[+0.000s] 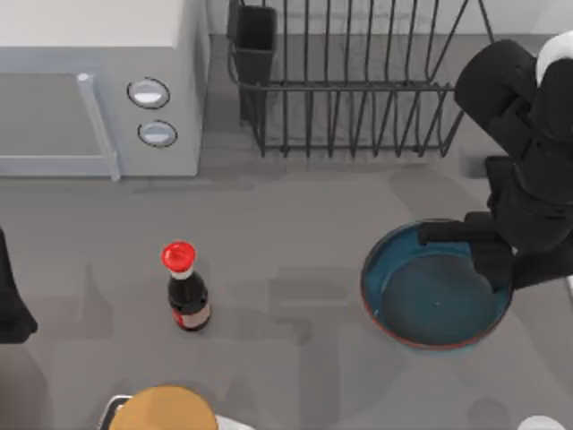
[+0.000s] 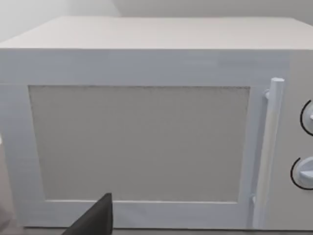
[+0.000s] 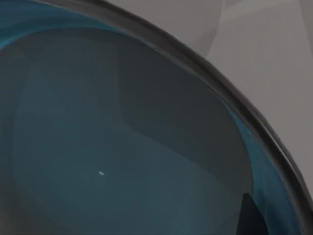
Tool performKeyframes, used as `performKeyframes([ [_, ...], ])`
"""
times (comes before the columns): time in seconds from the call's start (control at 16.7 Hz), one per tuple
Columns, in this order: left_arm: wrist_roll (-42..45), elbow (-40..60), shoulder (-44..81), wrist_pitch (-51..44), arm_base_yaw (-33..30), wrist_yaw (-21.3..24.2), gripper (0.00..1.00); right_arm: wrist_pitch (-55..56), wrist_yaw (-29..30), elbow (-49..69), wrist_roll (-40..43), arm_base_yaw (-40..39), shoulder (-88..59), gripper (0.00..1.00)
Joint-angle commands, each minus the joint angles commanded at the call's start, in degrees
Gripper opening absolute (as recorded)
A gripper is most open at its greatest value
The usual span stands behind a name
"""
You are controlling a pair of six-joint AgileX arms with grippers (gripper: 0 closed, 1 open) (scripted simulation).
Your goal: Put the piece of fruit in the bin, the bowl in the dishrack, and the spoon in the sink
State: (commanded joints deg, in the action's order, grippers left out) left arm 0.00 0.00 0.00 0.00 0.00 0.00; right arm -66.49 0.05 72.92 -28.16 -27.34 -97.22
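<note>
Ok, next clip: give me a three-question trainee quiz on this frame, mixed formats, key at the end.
1. True or false: the bowl already sits in the dishrack.
2. Which gripper is over the bowl's rim? A) left gripper B) right gripper
3. Fill in: the red-capped bottle stands in front of the white ____.

Key: 1 false, it is on the table in front of the rack; 2 B; 3 microwave.
</note>
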Motion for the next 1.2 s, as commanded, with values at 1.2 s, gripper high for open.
performKeyframes([
  [1.2, 0.0, 0.0, 0.0, 0.0, 0.0, 0.0, 1.0, 44.0, 41.2, 7.4, 17.5, -21.9, 7.8, 0.0],
])
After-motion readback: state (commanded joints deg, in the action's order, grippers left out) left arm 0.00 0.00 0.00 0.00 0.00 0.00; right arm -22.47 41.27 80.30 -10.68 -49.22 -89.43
